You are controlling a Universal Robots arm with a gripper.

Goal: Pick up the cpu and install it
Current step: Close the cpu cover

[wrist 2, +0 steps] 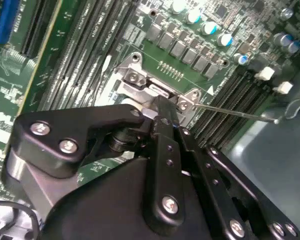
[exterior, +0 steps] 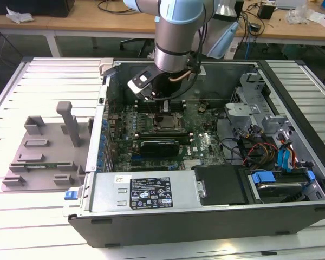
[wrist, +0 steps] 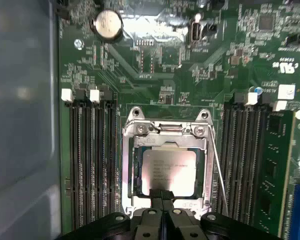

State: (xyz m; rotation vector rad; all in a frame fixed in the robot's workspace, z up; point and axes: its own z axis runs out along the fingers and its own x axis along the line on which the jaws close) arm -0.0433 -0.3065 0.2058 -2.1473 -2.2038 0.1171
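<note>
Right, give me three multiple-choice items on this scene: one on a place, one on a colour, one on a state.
1. The cpu lies: A on the grey tray; B in the socket frame; C on the power supply.
2. Its top plate is: A blue; B silvery; C red.
3. The computer case is: A open; B closed; C upside down.
Key: B, it sits framed under the gripper in the first wrist view; B, pale metal sheen; A, the motherboard shows.

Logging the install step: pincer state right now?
Pincer: closed, fingertips together at the edge of the cpu, which lies in the socket.
</note>
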